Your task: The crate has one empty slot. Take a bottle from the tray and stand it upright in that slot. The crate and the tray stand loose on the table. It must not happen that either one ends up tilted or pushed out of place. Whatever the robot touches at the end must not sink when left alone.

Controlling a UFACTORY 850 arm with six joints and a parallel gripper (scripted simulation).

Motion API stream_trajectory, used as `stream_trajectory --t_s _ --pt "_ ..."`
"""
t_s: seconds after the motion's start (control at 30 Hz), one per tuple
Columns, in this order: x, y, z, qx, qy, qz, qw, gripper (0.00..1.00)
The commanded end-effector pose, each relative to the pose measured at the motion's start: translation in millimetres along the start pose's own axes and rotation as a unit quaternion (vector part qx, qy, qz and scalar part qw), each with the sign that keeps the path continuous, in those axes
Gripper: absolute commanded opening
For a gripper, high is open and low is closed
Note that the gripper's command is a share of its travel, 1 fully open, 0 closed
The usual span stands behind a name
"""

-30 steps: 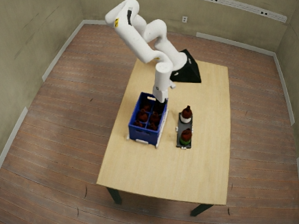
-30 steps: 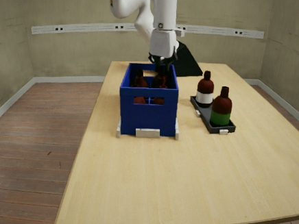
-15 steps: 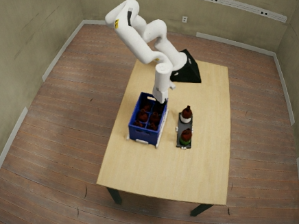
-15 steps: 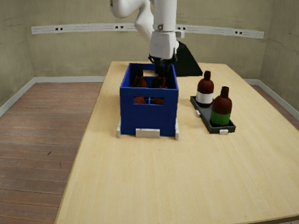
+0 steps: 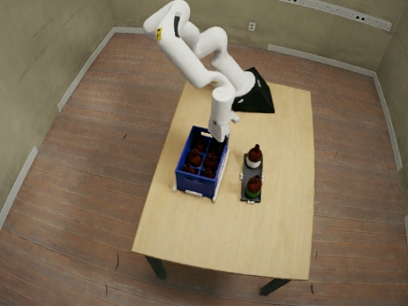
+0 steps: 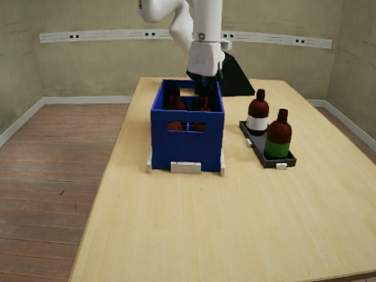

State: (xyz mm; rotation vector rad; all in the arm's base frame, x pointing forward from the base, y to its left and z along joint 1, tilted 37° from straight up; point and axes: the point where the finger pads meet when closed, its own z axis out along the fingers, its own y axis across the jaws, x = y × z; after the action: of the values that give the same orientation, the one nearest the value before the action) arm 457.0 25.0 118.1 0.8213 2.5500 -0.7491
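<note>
The blue crate (image 5: 202,163) stands on the table's left half and also shows in the exterior view (image 6: 187,127). It holds several brown bottles. My gripper (image 5: 219,139) reaches down into the crate's far right slot (image 6: 203,88). It is shut on the neck of a brown bottle (image 6: 202,103) that stands upright in that slot; the fingertips are partly hidden by the crate wall. The dark tray (image 6: 263,146) lies right of the crate. It holds a white-labelled bottle (image 6: 258,113) and a green-labelled bottle (image 6: 278,134), both upright.
The arm's black base (image 5: 253,93) sits at the table's far edge behind the crate. The tray (image 5: 252,177) stands close to the crate's right side with a narrow gap between them.
</note>
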Motion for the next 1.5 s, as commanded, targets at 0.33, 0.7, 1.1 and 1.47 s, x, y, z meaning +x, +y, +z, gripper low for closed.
stream_trajectory --t_s 0.33,0.7,1.1,1.47 --pt "-0.4 0.5 2.4 -0.001 0.000 0.000 1.000 0.00" --pt "-0.4 0.5 2.7 -0.001 0.000 0.000 1.000 0.00" --pt "-0.4 0.5 2.7 -0.001 0.000 0.000 1.000 0.65" --pt "-0.4 0.5 2.7 -0.001 0.000 0.000 1.000 0.65"
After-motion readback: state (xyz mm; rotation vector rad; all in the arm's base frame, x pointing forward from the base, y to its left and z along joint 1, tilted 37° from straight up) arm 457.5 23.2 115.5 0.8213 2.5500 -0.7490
